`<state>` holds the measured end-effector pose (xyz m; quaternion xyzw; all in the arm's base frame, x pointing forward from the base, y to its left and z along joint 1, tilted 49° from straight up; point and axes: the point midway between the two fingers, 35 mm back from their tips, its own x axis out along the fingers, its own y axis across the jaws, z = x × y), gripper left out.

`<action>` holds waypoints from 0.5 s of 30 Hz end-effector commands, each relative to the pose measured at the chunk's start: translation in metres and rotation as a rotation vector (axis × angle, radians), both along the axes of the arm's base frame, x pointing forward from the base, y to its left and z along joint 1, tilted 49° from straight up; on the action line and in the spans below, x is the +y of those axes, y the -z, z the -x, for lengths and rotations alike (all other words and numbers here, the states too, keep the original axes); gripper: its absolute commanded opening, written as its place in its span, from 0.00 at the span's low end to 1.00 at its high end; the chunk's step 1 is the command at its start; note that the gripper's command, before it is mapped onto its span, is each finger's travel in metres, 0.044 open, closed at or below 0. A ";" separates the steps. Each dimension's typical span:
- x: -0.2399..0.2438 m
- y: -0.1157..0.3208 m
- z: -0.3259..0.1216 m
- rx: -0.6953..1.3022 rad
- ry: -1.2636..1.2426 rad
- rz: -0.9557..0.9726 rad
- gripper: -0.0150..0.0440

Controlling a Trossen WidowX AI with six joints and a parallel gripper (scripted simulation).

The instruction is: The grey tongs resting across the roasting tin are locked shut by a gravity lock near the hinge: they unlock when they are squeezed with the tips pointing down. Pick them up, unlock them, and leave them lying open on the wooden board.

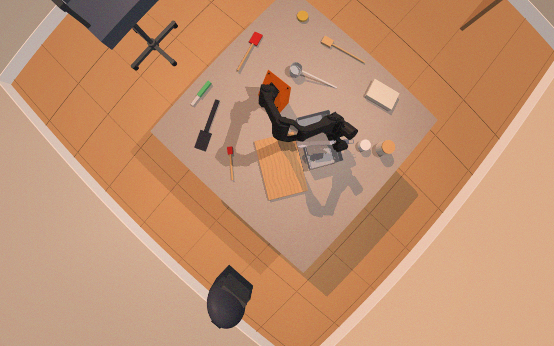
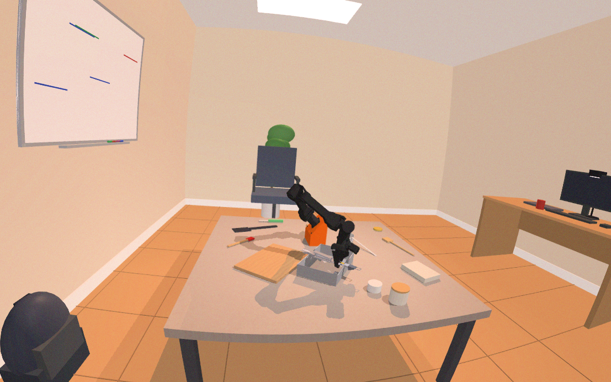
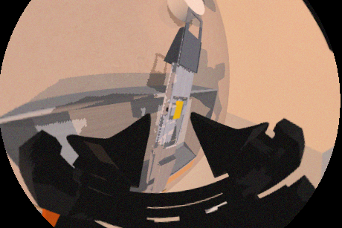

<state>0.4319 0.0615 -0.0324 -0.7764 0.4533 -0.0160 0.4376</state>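
Note:
The grey tongs lie across the roasting tin. Their arms look closed together. A yellow mark shows on them, and a dark block with a wire loop sticks out past the tin's rim. My gripper is partly open and points down over that side of the tin. In the wrist view the tongs run through the gap between the fingertips, with space on both sides; their exact height against the tongs is hard to tell. The wooden board lies beside the tin, with nothing on it.
A white tub stands just past the tongs' loop end, with an orange-lidded jar beyond it. A pale block and a ladle lie farther off. A small red-headed tool lies beyond the board.

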 end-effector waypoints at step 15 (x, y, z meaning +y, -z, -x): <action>-0.010 0.003 -0.005 -0.001 0.001 0.006 0.48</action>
